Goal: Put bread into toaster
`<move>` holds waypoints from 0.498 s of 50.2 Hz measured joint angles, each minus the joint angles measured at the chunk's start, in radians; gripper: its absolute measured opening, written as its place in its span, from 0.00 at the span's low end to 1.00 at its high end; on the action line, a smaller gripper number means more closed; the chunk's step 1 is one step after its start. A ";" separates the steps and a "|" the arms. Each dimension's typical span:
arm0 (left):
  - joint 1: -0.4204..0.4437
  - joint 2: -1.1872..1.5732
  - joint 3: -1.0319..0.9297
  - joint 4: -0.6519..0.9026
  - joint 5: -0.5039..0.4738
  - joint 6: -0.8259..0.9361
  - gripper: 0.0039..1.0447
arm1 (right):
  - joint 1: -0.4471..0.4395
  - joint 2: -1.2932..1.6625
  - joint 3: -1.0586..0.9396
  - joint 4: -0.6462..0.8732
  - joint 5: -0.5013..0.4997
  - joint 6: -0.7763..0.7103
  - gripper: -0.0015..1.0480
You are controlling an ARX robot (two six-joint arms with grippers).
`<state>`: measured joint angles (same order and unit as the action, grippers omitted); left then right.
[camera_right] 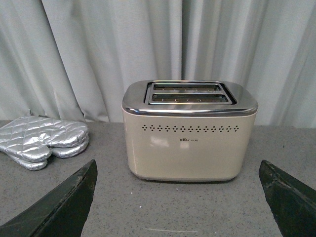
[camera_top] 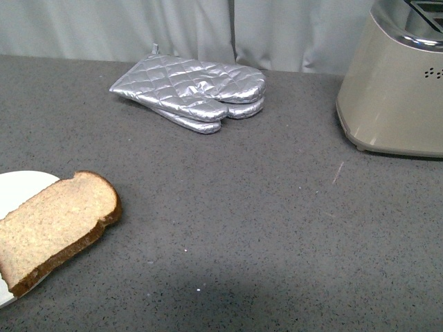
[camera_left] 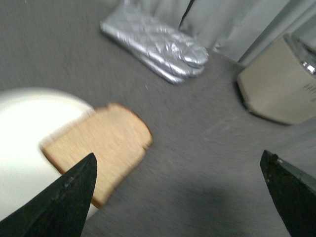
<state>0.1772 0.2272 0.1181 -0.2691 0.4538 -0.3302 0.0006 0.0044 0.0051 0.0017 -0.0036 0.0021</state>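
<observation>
Front view: grey speckled bench [camera_top: 242,228], pale curtain [camera_top: 104,28] behind. One bread [camera_top: 55,221] slice lies half on one white plate [camera_top: 17,187]. There are two stacked silver oven mitts [camera_top: 194,90] and one toaster [camera_top: 394,90].

Left wrist view, blurred: left gripper [camera_left: 177,157] spread wide, empty, above the bench. The bread lies just ahead of one finger [camera_left: 64,197].

Right wrist view: right gripper [camera_right: 177,163] spread, empty. The toaster stands ahead, centred between its fingers [camera_right: 59,202].

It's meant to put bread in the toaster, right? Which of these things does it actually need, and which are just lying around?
Needed for the job:
bread
toaster

Just lying about:
silver oven mitts
white plate, partly under the bread
</observation>
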 joint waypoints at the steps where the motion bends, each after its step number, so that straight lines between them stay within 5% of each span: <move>1: 0.023 0.036 0.000 0.001 0.039 -0.072 0.94 | 0.000 0.000 0.000 0.000 0.002 0.000 0.91; 9: 0.105 0.321 0.012 0.205 0.076 -0.300 0.94 | 0.000 0.000 0.000 0.000 0.003 0.000 0.91; 16: 0.153 0.730 0.099 0.492 0.007 -0.329 0.94 | 0.000 0.000 0.000 0.000 0.002 0.000 0.91; 25: 0.200 1.109 0.211 0.670 -0.023 -0.298 0.94 | 0.000 0.000 0.000 0.000 0.003 0.000 0.91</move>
<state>0.3775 1.3357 0.3286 0.4011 0.4313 -0.6281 0.0006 0.0044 0.0051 0.0017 -0.0010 0.0025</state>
